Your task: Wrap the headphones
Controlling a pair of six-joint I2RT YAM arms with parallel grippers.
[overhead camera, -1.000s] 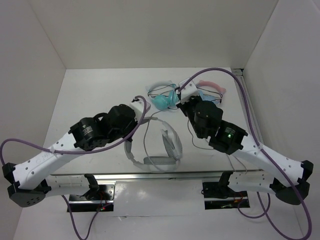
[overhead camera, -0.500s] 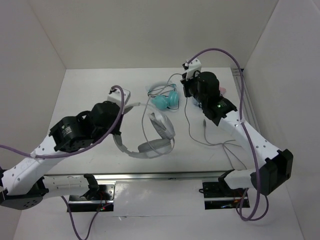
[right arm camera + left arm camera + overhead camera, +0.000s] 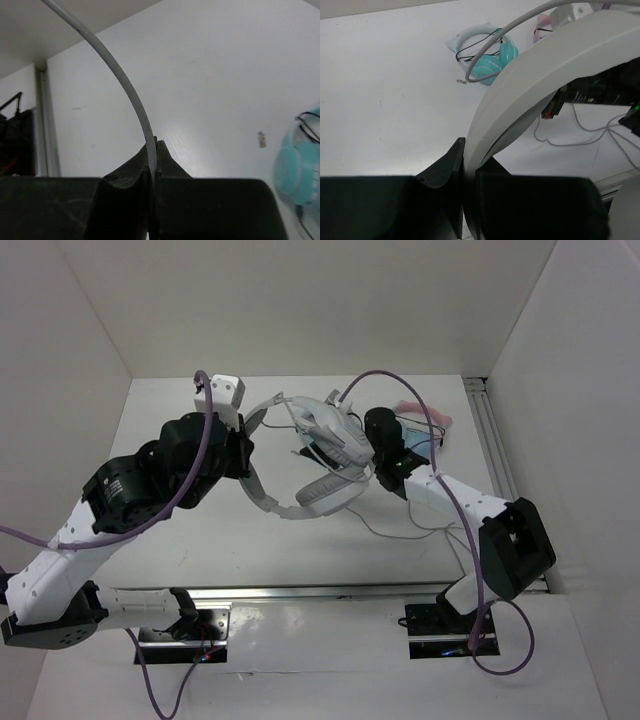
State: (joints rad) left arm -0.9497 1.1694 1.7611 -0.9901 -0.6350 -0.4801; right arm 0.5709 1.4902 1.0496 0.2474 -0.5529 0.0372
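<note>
Since left fingers (image 3: 447,165) clamp the headband (image 3: 545,65) at 9 o'clock and right fingers (image 3: 167,162) pinch the cable (image 3: 125,85) at 3 o'clock, the headphones (image 3: 325,455) hang above the surface (image 3: 160,415), mid-field; risk: thin cable slips out, or snags the teal pair (image 3: 492,62) under tension.

The flat white table (image 3: 330,550) before me carries a small teal over-ear headphone pair (image 3: 492,65) wound with thin black cord, a pink-banded pair (image 3: 425,410) near it, and slack loops of thin grey cable (image 3: 570,145) toward my near edge.
</note>
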